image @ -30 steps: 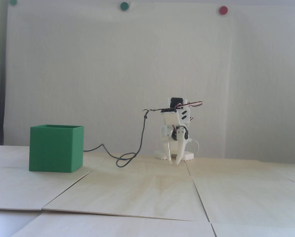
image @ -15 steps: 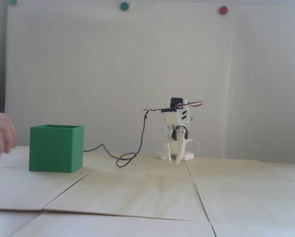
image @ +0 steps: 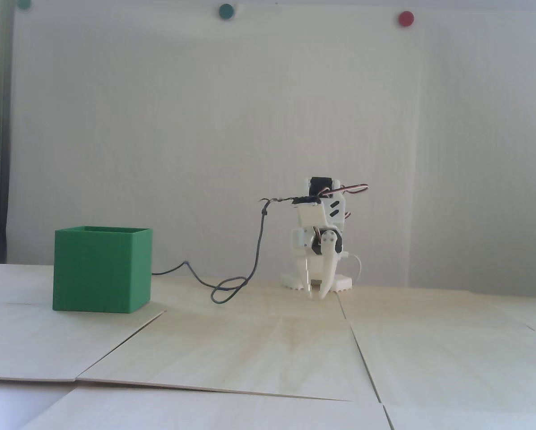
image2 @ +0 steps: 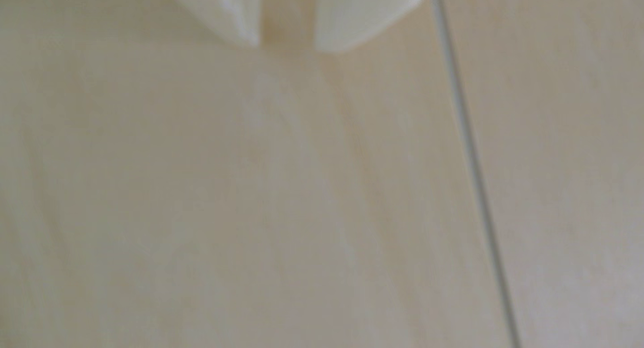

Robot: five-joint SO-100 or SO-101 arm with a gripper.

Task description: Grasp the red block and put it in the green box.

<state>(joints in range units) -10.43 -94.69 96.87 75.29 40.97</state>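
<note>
From my fixed view, pale wooden panels fill the foreground. At nine o'clock from the arm sits the green box, upright on the panels, well apart from the robot. I cannot find the red block in either view. The gripper points down at a slant, tips just above the wood. My wrist view shows the gripper slightly parted with nothing between the fingertips. A dark cable loops behind. At twelve o'clock rises the white wall.

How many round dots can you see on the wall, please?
3: a green dot at top left, cut by the frame edge, a green dot near the middle, a red dot at right.
</note>
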